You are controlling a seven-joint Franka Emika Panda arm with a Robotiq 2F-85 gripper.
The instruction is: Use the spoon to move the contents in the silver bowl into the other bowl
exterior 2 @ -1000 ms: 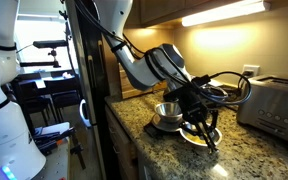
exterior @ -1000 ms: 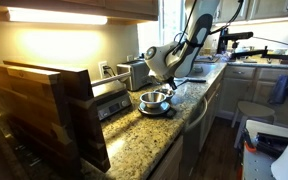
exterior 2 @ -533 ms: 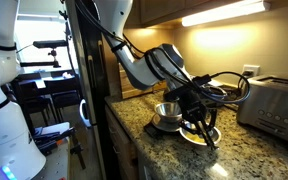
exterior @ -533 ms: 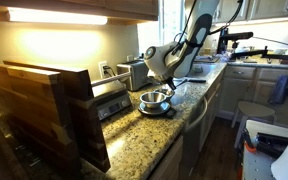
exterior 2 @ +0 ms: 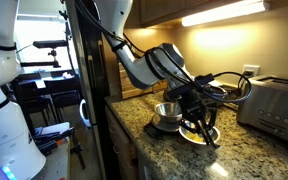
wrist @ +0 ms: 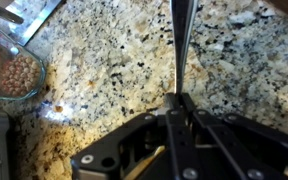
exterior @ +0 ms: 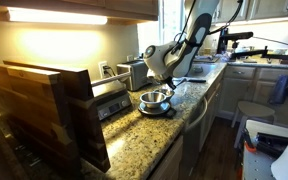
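Clamped tight in the closed pincer: thin dark spoon handle, above speckled granite worktop. Just left, glass bowl of pale round bits. Beyond, silver bowl: shiny steel, wide-rimmed, upright near toaster.

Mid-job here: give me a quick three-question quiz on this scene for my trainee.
1. True or false: the gripper is shut on the spoon.
2. Which appliance shares the counter with the silver bowl? A kettle; B toaster; C blender.
3. Fill in: in the wrist view, the glass bowl holds small ___ beige pieces.
Key: 1 true; 2 B; 3 round.
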